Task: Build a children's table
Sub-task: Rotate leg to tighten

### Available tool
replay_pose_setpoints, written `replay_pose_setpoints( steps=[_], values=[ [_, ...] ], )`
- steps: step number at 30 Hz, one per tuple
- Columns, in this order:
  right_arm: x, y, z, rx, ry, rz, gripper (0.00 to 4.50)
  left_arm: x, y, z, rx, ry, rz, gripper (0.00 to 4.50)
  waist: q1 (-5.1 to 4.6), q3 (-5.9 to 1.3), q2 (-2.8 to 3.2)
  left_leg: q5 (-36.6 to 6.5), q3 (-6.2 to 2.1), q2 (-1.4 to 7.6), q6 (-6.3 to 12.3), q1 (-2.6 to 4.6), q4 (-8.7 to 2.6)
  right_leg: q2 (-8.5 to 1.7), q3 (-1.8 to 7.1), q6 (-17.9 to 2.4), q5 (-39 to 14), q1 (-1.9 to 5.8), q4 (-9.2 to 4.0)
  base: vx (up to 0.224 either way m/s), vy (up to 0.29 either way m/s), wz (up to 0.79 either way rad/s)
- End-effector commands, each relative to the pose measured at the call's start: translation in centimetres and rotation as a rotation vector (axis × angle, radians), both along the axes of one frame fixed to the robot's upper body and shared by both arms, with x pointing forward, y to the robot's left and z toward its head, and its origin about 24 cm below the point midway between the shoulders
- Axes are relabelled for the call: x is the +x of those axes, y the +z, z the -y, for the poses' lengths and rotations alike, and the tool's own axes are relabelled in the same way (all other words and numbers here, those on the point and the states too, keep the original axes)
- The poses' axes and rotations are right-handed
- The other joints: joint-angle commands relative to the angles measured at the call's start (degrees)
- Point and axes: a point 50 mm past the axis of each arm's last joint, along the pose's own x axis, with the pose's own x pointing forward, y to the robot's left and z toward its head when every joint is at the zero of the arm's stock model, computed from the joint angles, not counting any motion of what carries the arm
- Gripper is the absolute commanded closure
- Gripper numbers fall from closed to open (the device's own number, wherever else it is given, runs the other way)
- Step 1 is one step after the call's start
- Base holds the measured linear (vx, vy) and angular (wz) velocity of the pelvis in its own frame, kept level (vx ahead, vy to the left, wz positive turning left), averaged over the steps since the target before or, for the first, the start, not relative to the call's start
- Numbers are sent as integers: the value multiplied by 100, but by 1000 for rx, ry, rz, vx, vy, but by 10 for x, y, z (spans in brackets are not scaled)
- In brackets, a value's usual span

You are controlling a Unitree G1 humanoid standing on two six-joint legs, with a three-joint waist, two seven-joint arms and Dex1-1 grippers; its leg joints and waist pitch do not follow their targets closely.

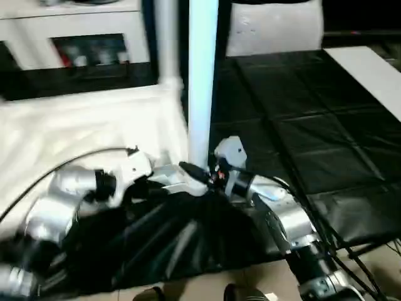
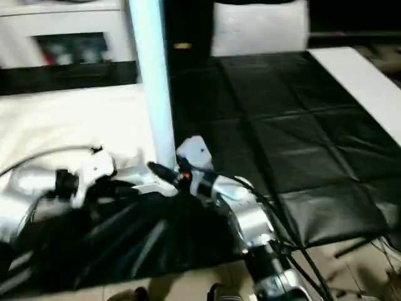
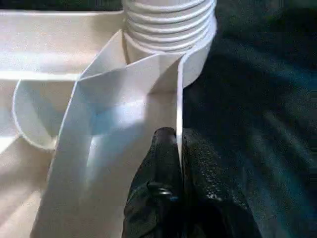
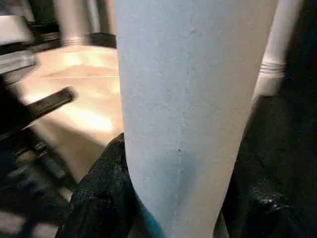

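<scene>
Right wrist view: pale tapered leg (image 4: 193,114) stands upright between the right gripper (image 4: 178,208) fingers, clamped. Left gripper (image 3: 179,163) pinches a thin rib of the white tabletop (image 3: 59,44); a threaded leg end (image 3: 168,22) sits in its corner socket beyond the fingertips, black mat (image 1: 301,125) alongside.

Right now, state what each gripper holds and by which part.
Left gripper pinches the tabletop's thin side wall near a corner socket. Right gripper clamps the upright leg around its shaft.
</scene>
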Motion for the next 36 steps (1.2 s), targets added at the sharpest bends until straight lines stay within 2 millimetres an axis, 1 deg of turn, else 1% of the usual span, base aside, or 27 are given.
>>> replay_pose_setpoints(
  steps=[1,3,4,5,6,8,10,12,13,15,16,17,19,20,21,22,23,24,25,26,27,28,30,31,33,35,36],
  values=[
    [-3,-42,1,-99,-79,-203,260,-22,-10,50,-82,-148,-58,450,35,-184,49,-1727,-42,201,-49,-1,-403,-302,189,-1110,-1154,161,-384,60,-3,0],
    [-2,-41,-1,-96,-89,-198,260,-21,-10,56,-72,-105,-41,450,48,-194,41,-1585,-19,192,12,33,-368,-297,193,-1136,-1000,150,-391,28,-7,1],
    [-1,-40,-1,-93,-94,-196,260,-18,-9,58,-67,-63,-25,450,53,-208,33,-1324,-6,189,80,13,-350,-294,184,-1187,-747,188,-371,0,0,0],
    [-1,-40,-2,-91,-95,-198,260,-15,-8,58,-58,-35,-14,450,63,-208,22,-1282,0,181,97,17,-335,-290,182,-1185,-716,188,-373,0,0,0],
    [-2,-41,-2,-89,-93,-201,260,-13,-7,58,-41,-12,-1,450,81,-219,9,-1236,1,169,116,9,-329,-292,180,-1165,-722,208,-360,0,0,0],
    [-3,-43,-2,-94,-90,-206,260,-12,-5,57,-22,0,3,450,94,-202,25,-1390,-4,179,105,23,-347,-291,172,-1125,-991,184,-387,0,0,0],
    [-4,-45,-3,-94,-86,-211,260,-11,-3,58,-19,10,-2,450,97,-199,43,-1667,-17,188,14,43,-368,-287,171,-1039,-1410,161,-411,0,0,0],
    [-5,-45,-5,-91,-87,-212,260,-11,-6,55,15,16,-3,450,92,-207,46,-1747,-32,187,-30,39,-374,-284,171,-982,-1487,159,-415,0,0,0],
    [-5,-45,-6,-93,-87,-208,260,-10,-7,53,34,21,-1,450,84,-224,63,-1736,-33,189,-45,45,-369,-280,171,-974,-1375,160,-413,0,0,0],
    [-4,-45,-7,-99,-88,-206,260,-9,-9,49,63,37,2,450,81,-224,53,-1727,-32,185,-46,41,-366,-281,170,-988,-1294,166,-407,0,0,0],
    [-4,-46,-7,-100,-90,-207,260,-9,-9,48,68,42,2,450,80,-224,54,-1761,-27,176,-46,42,-362,-286,171,-990,-1364,167,-413,0,0,0],
    [-4,-46,-7,-93,-92,-219,225,-7,-10,46,79,58,8,450,81,-224,60,-1787,-30,174,-47,42,-363,-288,170,-986,-1425,169,-416,0,0,0],
    [-2,-47,-7,-89,-103,-229,225,-2,-8,42,87,104,31,450,78,-228,56,-1895,-33,173,-62,53,-364,-292,168,-954,-1679,155,-434,0,0,0],
    [-2,-47,-6,-88,-105,-231,202,0,-8,41,87,109,38,450,82,-234,57,-1923,-35,177,-69,62,-363,-293,170,-947,-1721,150,-437,0,0,0],
    [-1,-47,-6,-87,-105,-233,202,1,-7,41,87,112,42,450,83,-233,57,-1956,-38,177,-75,60,-363,-293,171,-934,-1771,146,-443,0,0,0],
    [-1,-47,-6,-88,-107,-232,184,1,-7,40,87,113,43,450,79,-234,66,-1959,-43,175,-88,58,-368,-285,167,-937,-1762,146,-438,0,0,0],
    [-1,-46,-6,-90,-109,-228,184,2,-6,40,85,118,46,450,87,-239,73,-1955,-40,177,-95,68,-365,-288,169,-947,-1741,135,-442,0,0,0],
    [0,-46,-5,-96,-114,-218,180,4,-5,38,84,127,59,450,89,-260,66,-1851,-34,180,-99,70,-347,-286,177,-995,-1486,151,-420,0,0,0],
    [0,-45,-5,-100,-100,-201,166,7,-3,36,81,138,75,450,89,-277,53,-1748,-30,172,-80,61,-341,-277,171,-1033,-1286,178,-396,0,0,0],
    [-1,-45,-5,-103,-89,-189,166,8,-1,35,79,144,86,450,98,-273,57,-1713,-28,170,-68,60,-339,-277,169,-1047,-1219,176,-393,0,0,0],
    [-1,-45,-4,-101,-83,-193,144,10,-1,33,79,148,91,450,96,-276,59,-1686,-22,169,-52,63,-332,-275,166,-1081,-1131,179,-384,0,0,0],
    [-2,-45,-3,-96,-78,-201,144,11,0,32,82,151,99,450,104,-294,63,-1611,-20,161,-32,63,-323,-272,163,-1106,-1044,199,-375,0,0,0],
    [-3,-46,-1,-82,-81,-211,126,13,1,29,86,151,108,450,124,-298,61,-1510,-7,163,4,70,-307,-271,168,-1160,-885,199,-367,0,0,0],
    [-3,-46,-1,-82,-81,-211,126,13,1,29,86,151,108,450,140,-310,61,-1419,-6,160,20,65,-300,-270,166,-1185,-769,217,-348,0,0,0],
    [-4,-47,3,-82,-85,-207,95,14,1,27,85,148,109,450,158,-329,68,-1294,-3,158,36,64,-284,-274,162,-1240,-590,235,-326,0,0,0],
    [-7,-50,9,-99,-90,-195,89,15,2,25,85,135,109,450,179,-339,69,-1232,3,156,70,72,-271,-267,155,-1251,-478,237,-321,0,0,0],
    [-9,-52,14,-105,-88,-194,70,15,2,23,85,124,107,450,200,-339,73,-1208,5,159,73,72,-267,-272,155,-1250,-459,241,-312,0,0,0]
  ],
)
